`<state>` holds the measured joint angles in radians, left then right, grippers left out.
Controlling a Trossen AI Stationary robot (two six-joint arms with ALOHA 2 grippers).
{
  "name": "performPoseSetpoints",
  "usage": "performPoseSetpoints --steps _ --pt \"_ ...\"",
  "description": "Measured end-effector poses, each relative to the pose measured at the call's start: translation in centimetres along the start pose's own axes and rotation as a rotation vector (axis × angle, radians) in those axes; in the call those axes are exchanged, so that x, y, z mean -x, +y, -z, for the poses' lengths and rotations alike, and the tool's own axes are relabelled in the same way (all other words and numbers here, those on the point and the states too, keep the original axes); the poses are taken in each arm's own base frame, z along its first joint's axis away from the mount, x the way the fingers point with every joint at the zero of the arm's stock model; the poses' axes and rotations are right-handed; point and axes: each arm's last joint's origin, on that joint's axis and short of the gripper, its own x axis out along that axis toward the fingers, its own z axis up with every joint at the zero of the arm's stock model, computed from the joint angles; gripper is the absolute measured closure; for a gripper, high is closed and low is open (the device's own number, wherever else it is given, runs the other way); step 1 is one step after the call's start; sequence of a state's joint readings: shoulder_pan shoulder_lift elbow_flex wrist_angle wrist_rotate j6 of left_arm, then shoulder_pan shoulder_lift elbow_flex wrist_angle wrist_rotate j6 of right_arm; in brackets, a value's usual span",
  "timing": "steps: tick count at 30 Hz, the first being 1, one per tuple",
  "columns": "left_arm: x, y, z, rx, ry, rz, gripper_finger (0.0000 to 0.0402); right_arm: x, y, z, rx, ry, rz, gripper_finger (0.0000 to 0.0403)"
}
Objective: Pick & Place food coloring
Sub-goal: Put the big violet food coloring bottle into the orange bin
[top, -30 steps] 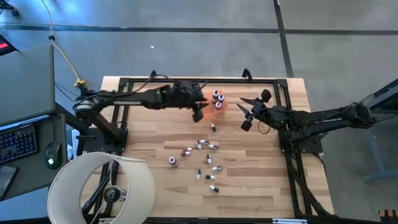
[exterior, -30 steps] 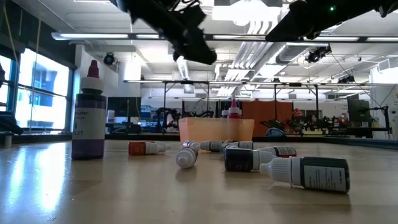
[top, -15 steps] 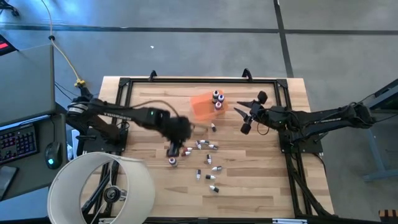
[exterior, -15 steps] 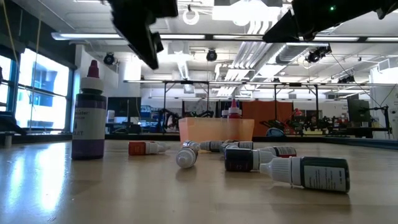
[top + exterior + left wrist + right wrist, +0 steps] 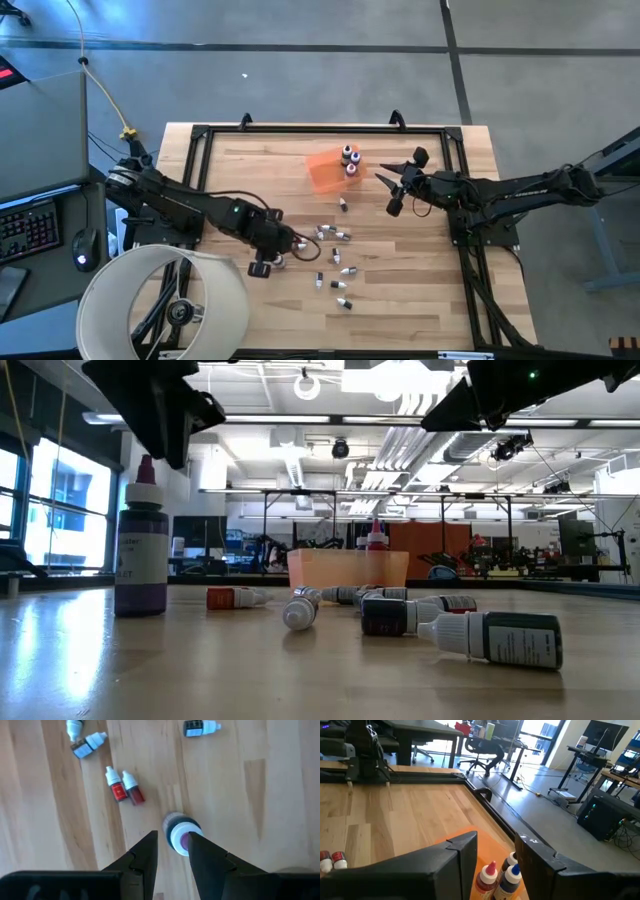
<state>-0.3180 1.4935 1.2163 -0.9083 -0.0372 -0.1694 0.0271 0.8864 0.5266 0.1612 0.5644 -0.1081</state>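
Note:
An upright purple food coloring bottle (image 5: 277,259) (image 5: 142,550) (image 5: 182,834) stands on its base near the table's left. My left gripper (image 5: 263,268) (image 5: 165,420) (image 5: 172,836) hangs open just above it, pointing steeply down with nothing between its fingers. Several small bottles (image 5: 332,236) (image 5: 498,638) lie on their sides at mid-table, among them a red pair (image 5: 125,789). Three bottles (image 5: 348,157) (image 5: 501,874) stand in the orange tray (image 5: 322,172) (image 5: 348,568) at the back. My right gripper (image 5: 389,192) (image 5: 495,842) waits open, raised to the right of the tray.
A black frame rail (image 5: 200,135) runs around the wooden table. A large white round shade (image 5: 165,300) overhangs the near left corner. One bottle (image 5: 343,205) lies alone between the tray and the cluster. Bare wood shows along the near and right sides.
My left gripper has swung from beside the orange tray toward the table's near left, sinking a little and tipping from a downward slant to steeply down. It now hangs over the upright purple bottle. The bottles have stayed where they were.

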Motion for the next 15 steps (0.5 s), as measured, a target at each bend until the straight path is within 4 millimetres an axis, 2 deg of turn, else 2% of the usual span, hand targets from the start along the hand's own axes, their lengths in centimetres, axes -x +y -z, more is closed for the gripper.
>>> performPoseSetpoints --steps 11,15 --pt "-0.01 0.16 -0.08 0.023 -0.009 -0.024 0.0296 0.0 0.0 0.0 0.001 0.0 0.0 0.0277" --pt "0.0 -0.02 -0.45 0.024 -0.043 0.021 0.0296 0.0 0.0 0.0 0.003 0.0 0.0 0.0277"
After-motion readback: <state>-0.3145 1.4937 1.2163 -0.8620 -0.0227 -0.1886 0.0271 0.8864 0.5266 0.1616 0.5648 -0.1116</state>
